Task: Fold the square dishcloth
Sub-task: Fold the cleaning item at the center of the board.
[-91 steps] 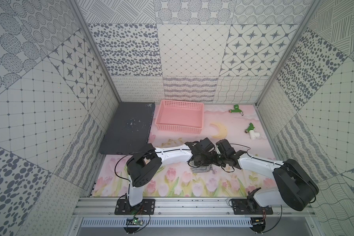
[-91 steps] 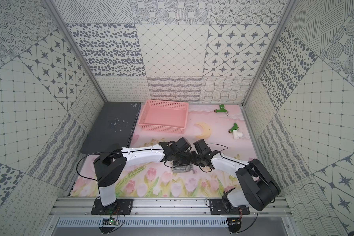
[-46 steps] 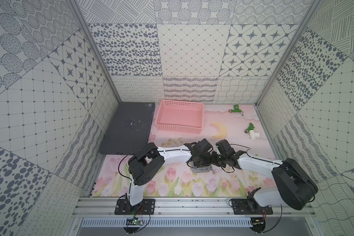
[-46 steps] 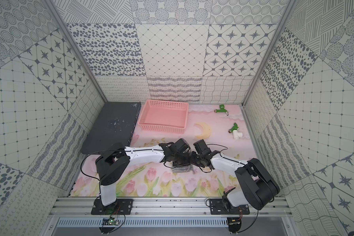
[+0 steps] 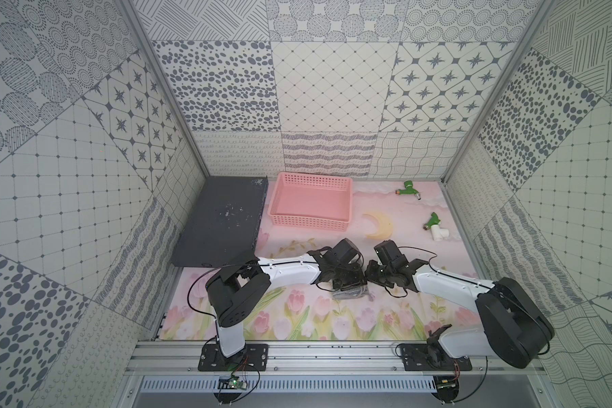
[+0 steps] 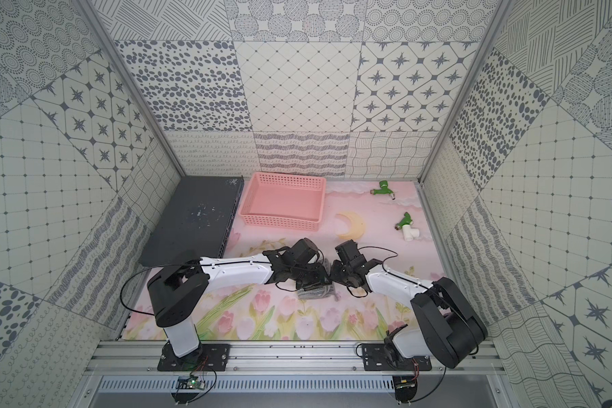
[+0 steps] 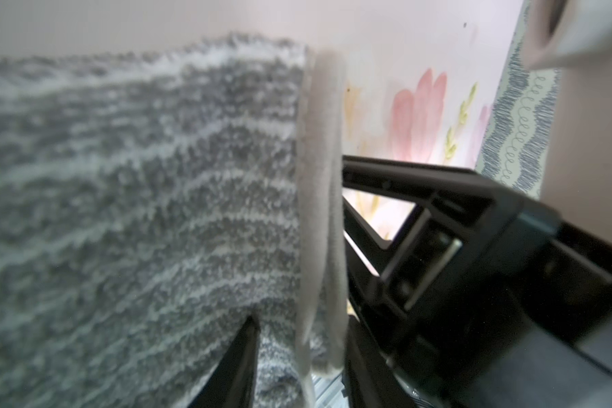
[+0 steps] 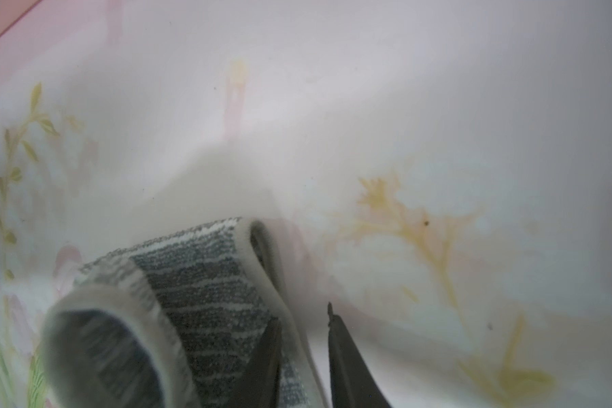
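The square dishcloth [image 5: 350,294] [image 6: 313,294] lies as a small folded grey bundle on the flowered mat, mostly hidden under both grippers in both top views. My left gripper [image 5: 348,282] [image 7: 299,328] is low over it, jaws apart, with the striped cloth [image 7: 138,194] and its pale hem [image 7: 318,176] lying loose between the fingers. My right gripper [image 5: 371,279] [image 8: 302,314] meets it from the other side. Its jaws are apart too, with the hem of the cloth [image 8: 205,282] lying against one finger [image 8: 265,360] and clear of the other. A rolled fold [image 8: 96,339] shows close by.
A pink basket [image 5: 313,205] stands at the back, with a dark grey slab [image 5: 223,226] to its left. A yellow crescent [image 5: 380,226] and two green tap pieces [image 5: 408,187] [image 5: 435,228] lie at the back right. Patterned walls enclose the mat on three sides.
Both grippers have opened their jaws and let go of the cloth's edge. The arms have stayed over the same spot, and the left arm's elbow has shifted slightly.
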`<move>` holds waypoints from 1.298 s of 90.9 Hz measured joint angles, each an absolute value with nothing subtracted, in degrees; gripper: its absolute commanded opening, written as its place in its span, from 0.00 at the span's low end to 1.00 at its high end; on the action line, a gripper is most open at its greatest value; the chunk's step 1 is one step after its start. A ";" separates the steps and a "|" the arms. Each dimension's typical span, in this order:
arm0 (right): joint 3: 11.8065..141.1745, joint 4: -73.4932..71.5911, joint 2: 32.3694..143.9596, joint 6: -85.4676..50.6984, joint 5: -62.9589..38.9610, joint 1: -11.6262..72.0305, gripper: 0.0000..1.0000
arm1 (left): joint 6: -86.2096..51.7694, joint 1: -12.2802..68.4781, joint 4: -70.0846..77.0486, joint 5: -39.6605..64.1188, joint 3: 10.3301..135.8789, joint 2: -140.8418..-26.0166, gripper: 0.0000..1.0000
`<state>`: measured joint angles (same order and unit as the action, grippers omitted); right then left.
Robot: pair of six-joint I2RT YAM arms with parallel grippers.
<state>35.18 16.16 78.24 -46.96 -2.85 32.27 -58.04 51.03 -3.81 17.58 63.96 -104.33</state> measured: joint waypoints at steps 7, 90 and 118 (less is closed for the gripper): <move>36.12 17.58 76.75 -46.50 -1.50 32.16 0.28 | -58.39 50.98 -2.79 18.70 63.40 -102.85 0.52; 39.55 29.85 72.49 -48.01 8.12 46.02 0.45 | -60.03 49.60 1.98 14.26 52.73 -89.89 0.52; 39.64 33.21 75.88 -49.34 9.56 48.58 0.43 | -59.35 49.47 -2.07 7.14 50.52 -88.71 0.52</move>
